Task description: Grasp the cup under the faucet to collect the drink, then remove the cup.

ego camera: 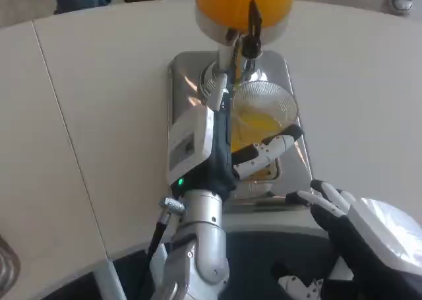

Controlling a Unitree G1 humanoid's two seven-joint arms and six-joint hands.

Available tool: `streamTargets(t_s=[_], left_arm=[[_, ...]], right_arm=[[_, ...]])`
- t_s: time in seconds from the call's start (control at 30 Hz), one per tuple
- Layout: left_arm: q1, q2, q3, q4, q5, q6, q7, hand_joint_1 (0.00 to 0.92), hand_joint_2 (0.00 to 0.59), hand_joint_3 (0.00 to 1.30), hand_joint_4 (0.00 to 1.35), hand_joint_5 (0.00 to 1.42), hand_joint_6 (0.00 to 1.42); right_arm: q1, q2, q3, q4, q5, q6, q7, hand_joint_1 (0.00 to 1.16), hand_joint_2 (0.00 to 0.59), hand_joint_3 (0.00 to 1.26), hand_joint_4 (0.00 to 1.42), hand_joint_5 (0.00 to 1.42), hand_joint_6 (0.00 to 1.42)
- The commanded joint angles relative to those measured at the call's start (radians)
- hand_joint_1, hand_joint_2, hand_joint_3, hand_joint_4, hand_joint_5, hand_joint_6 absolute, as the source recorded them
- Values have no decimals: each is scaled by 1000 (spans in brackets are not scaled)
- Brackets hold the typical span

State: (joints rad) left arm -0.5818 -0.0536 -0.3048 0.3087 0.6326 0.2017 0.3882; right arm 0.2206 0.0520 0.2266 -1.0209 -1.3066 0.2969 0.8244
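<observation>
A clear plastic cup [264,112] with orange drink in its bottom sits on the dispenser's steel base [188,72], just below the black-handled faucet [252,30]. My left hand [227,145] is closing on the cup from its left side, with fingers [273,147] stretched forward and thumb across the front. The orange juice tank [244,0] rises at the top. My right hand [343,211] hangs low at the right near the table edge, fingers spread and holding nothing, apart from the cup.
The white table [99,102] spreads to the left and right of the dispenser. A seam [66,128] runs down its left part. A round dark object [6,267] peeks in at the bottom left corner.
</observation>
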Motion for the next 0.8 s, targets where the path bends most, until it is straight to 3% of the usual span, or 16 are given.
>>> streamTargets(t_s=[0.03, 0.43, 0.67, 0.8], left_arm=[[19, -29, -9, 41, -21, 19, -11, 417, 94, 210, 246, 523, 639], [20, -32, -6, 131, -19, -24, 83, 412, 106, 337, 414, 757, 1040], [46, -51, 22, 153, -25, -64, 211, 496, 88, 663, 769, 1077, 1401], [64, -54, 47, 140, -42, -98, 262, 524, 67, 767, 892, 1167, 1424]], right_arm=[[-6, 43, -10, 15, 1, 14, -10, 760, 373, 156, 0, 0, 0], [-33, 41, -21, 29, -9, 26, -3, 761, 373, 156, 0, 0, 0], [-39, 39, -25, 37, -11, 34, 1, 761, 373, 151, 0, 0, 0], [-44, 37, -26, 46, -8, 39, 3, 762, 373, 148, 0, 0, 0]])
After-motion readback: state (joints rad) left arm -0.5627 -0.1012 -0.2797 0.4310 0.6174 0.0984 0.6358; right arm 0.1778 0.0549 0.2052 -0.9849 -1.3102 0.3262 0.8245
